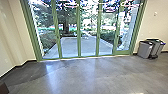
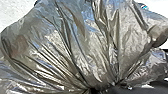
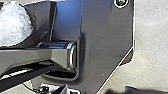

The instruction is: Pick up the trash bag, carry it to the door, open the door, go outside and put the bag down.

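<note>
We have the trash bag (image 2: pixel 82 47) by its gathered folds, the left gripper (image 2: pixel 98 90) closed on it; how the right gripper's jaws stand, we cannot tell. Ahead of us (rather leafy beyond the glass) are the green-framed doors (image 1: pixel 79 37).

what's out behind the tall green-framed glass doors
Through the glass doors: pale paving, leafy green bushes and a dark-trunked tree. Whatever lies directly behind the upright green posts is covered.

Grey bins (image 1: pixel 145 50) stand close together on the floor (image 1: pixel 100 77) (rather shiny, that) by a cream wall (image 1: pixel 153 27).
</note>
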Controlling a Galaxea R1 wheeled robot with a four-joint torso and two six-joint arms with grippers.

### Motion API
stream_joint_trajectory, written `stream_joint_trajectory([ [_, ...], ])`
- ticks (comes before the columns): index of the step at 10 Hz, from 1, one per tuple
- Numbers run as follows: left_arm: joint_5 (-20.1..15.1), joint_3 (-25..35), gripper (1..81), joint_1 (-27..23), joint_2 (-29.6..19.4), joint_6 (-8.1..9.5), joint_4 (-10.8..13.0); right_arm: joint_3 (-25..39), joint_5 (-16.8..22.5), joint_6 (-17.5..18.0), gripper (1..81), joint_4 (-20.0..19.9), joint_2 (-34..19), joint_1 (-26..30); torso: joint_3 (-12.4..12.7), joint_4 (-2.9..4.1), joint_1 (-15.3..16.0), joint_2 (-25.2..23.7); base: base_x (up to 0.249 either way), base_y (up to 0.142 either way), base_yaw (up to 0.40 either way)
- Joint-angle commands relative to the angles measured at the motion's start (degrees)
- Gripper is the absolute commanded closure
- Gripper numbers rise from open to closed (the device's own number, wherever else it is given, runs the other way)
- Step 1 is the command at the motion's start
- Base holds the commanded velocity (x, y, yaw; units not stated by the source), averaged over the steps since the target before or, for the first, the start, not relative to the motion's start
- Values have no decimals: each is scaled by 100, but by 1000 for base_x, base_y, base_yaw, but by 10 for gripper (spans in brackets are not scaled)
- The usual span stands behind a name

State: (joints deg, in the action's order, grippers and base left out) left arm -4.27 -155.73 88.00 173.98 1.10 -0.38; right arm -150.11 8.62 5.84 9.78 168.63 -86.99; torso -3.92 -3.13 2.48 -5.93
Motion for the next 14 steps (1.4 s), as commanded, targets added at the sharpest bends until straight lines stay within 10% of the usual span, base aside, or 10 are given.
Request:
stream_joint_trajectory([
  [1,-347,34,811,-244,49,-66,55,-8,333,-13,10,51,-20,256,0,0,0,0,0,0,-290],
  [14,-338,17,811,-226,40,-57,47,-16,325,-13,10,42,-20,256,0,0,0,0,0,0,-274],
])
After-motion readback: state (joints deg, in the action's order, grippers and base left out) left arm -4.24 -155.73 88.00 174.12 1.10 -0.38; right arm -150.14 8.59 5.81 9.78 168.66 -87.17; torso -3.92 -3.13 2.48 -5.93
